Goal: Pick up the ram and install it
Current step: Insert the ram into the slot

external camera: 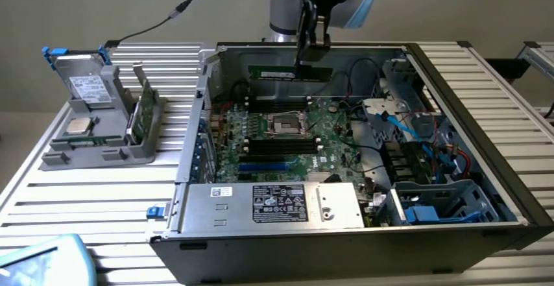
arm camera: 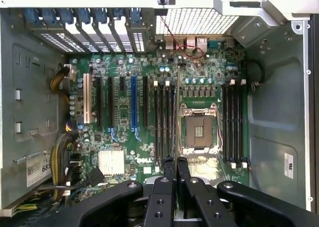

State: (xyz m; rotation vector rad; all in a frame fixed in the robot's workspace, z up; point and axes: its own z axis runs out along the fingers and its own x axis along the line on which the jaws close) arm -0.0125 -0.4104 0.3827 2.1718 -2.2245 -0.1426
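Arm (external camera: 316, 0) stands over the open case (external camera: 346, 253), which lies on its side on the slatted desk (external camera: 87, 195).

Tool (external camera: 312, 62) is narrow and clamped on the ram (external camera: 277, 73). I read the grip as taken near the middle of the stick. The rest of the stick reaches out toward the exterior view's left and right.

Ram position: held level, long edge down, in the air over the far part of the case. In the exterior view it shows in front of the far wall and clear of the board (external camera: 303, 150).

Through the wrist view I see the fingers (arm camera: 168, 167) pressed close together. A thin line (arm camera: 177, 107) runs out from between them; I take this for the ram seen edge-on. That line lies just beside one bank of black slots (arm camera: 164, 122), on the side of the socket (arm camera: 198, 129). A second bank sits on the socket's other side.

Other items noted:
- Silver supply (external camera: 277, 205) with a label, at the near edge of the case.
- Grey holder (external camera: 95, 130) on the desk, toward the exterior view's left, well apart from the case, carrying a drive and a green card.
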